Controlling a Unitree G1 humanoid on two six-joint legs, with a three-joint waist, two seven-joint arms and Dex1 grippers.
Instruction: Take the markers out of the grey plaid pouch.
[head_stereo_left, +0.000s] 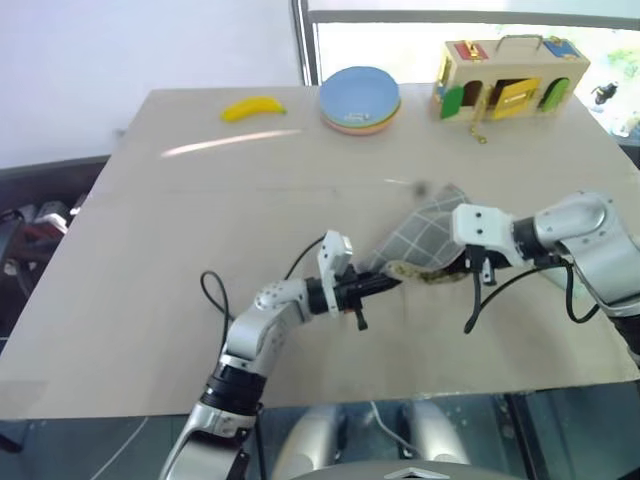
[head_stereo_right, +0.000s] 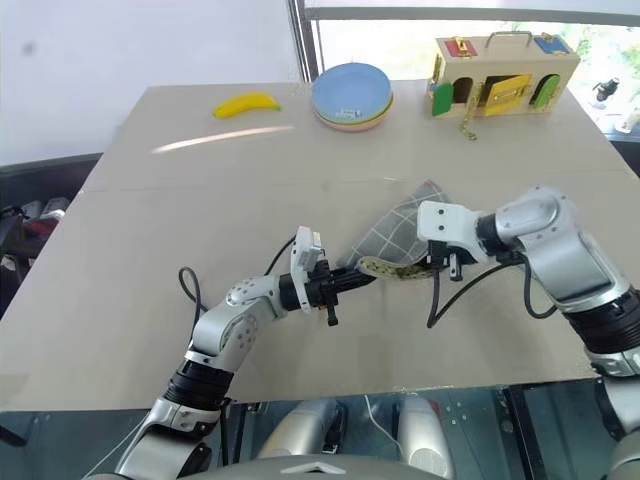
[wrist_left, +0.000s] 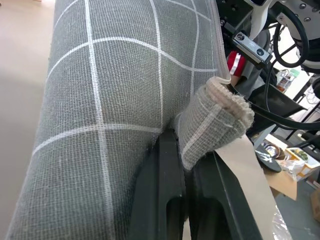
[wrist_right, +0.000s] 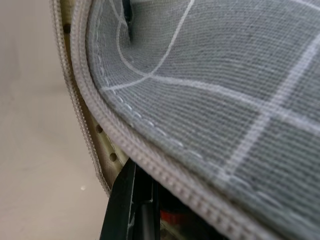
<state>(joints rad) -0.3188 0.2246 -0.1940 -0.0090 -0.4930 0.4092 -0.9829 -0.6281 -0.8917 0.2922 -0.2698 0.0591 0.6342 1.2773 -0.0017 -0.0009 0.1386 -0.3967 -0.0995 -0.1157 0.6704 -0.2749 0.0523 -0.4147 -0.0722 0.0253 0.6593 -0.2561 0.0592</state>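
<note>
On table (head_stereo_left: 140, 300): one grey plaid pouch (head_stereo_left: 425, 232), two grippers.

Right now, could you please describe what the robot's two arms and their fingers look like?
Both arms are rounded silver-grey metal segments joined by black rings. Each wrist carries a white boxy block; the left gripper and right gripper each end in two slim black fingers. A loose black cable loops beside each forearm, and small dark screws dot the right white block.
</note>
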